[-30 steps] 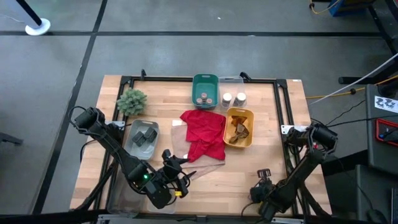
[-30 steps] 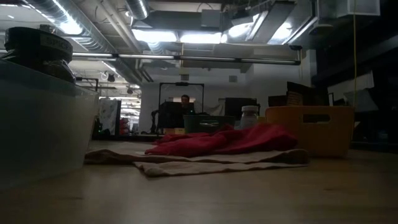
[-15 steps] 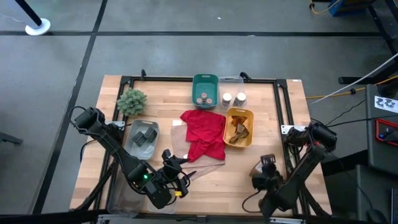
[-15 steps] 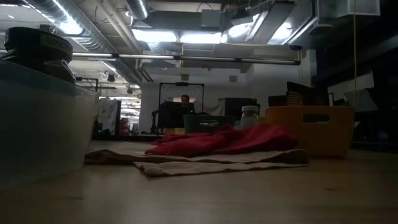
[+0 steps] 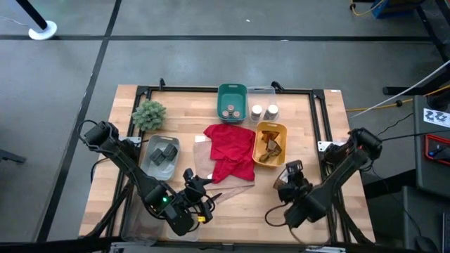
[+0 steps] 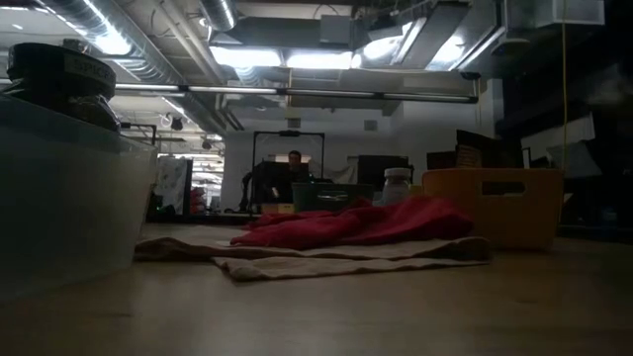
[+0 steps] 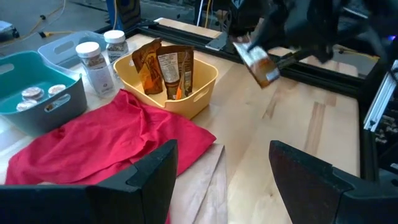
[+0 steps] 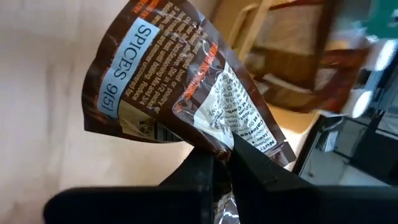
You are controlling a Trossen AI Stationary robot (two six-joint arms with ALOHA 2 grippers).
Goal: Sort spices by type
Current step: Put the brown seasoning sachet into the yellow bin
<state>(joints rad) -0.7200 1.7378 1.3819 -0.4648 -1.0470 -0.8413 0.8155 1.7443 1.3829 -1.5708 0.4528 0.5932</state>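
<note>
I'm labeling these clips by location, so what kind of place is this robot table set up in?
Most likely a robotics lab or workshop, not a kitchen. The low view shows exposed ceiling ducts with strip lights and a person at monitors beyond the table; the high view shows a bare grey floor with cables.

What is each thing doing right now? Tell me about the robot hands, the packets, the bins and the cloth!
Right gripper: shut on a brown foil packet, held off the table.
Left gripper: open, empty, near the red cloth.
Yellow bin: holds brown packets standing up.
Teal bin: holds small jars.
Grey tray: holds dark tins.
Red cloth: crumpled, mid-table.
Two white-lidded jars: upright.
</note>
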